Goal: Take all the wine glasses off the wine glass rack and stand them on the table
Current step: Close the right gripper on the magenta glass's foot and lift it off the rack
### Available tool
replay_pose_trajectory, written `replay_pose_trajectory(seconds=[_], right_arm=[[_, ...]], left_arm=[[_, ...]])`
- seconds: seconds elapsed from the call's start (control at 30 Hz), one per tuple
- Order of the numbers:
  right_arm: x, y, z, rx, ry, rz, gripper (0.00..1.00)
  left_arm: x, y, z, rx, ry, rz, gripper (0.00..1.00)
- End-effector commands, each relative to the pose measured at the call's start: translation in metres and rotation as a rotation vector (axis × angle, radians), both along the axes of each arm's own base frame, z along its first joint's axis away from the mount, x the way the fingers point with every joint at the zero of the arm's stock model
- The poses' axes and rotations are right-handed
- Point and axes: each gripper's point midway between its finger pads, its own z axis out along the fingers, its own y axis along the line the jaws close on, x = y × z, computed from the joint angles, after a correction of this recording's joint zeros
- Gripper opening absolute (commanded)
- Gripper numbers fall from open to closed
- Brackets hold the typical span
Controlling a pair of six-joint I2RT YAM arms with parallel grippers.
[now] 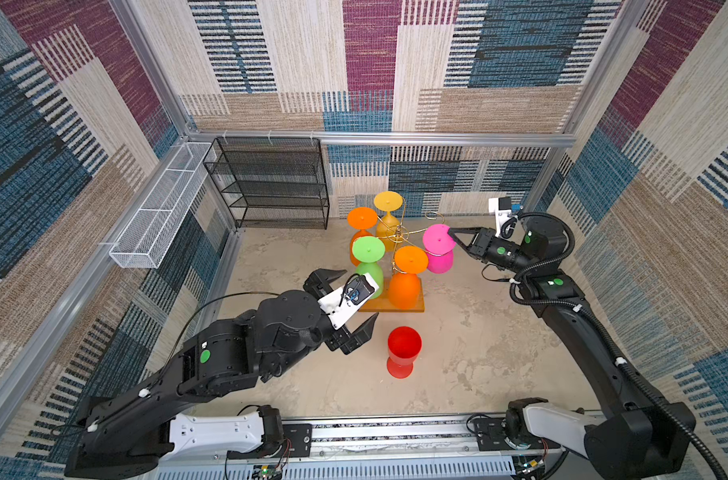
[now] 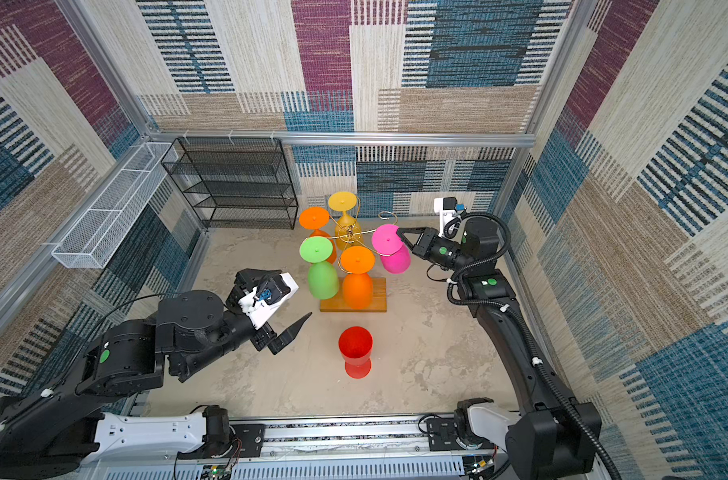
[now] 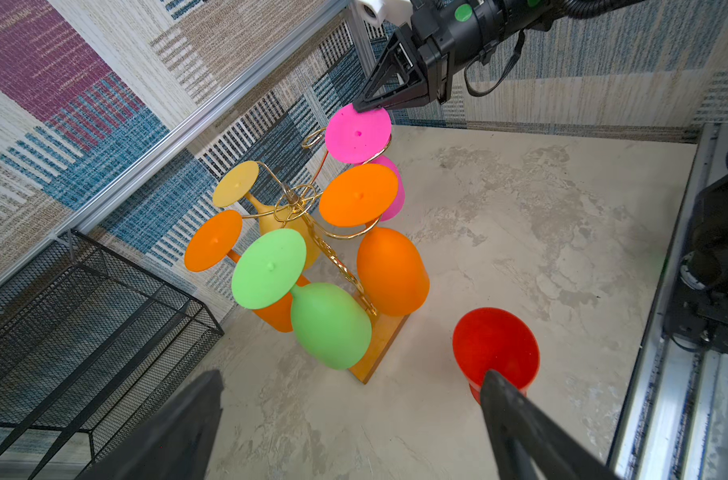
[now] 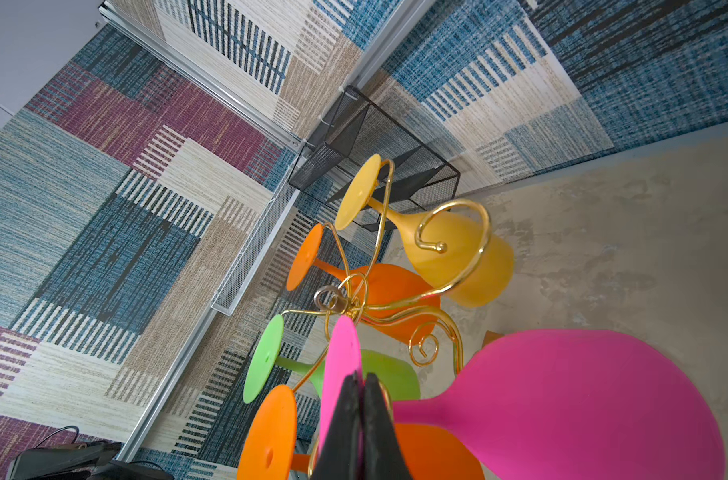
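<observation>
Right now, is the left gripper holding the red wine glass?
No, the left gripper is wide open and the red wine glass stands upright on the table by itself.

Patchwork woven panels cover the walls (image 1: 295, 54) in both top views: blocks of beige, blue, maroon and tan, many with dark stripes. Aluminium bars (image 1: 395, 138) frame the panels, one running across the middle of the frame and others rising at the corners. The floor (image 1: 499, 353), at lower centre, is mottled grey-beige like concrete. A black mesh shelf (image 1: 270, 183) stands against the back wall, left of centre. A long white mesh basket (image 1: 158, 216) runs along the left wall, near the shelf. The light is bright and even, with soft shadows.
</observation>
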Motion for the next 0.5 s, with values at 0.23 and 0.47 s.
replay_pose_trajectory(seconds=[0.23, 0.47], right_arm=[[-0.015, 0.007, 0.02, 0.065, -0.038, 0.072, 0.0], [-0.022, 0.005, 0.032, 0.105, -0.058, 0.099, 0.0]], left_arm=[[0.001, -0.001, -0.002, 0.009, -0.01, -0.007, 0.98], [0.0, 0.002, -0.004, 0.004, -0.007, -0.004, 0.98]])
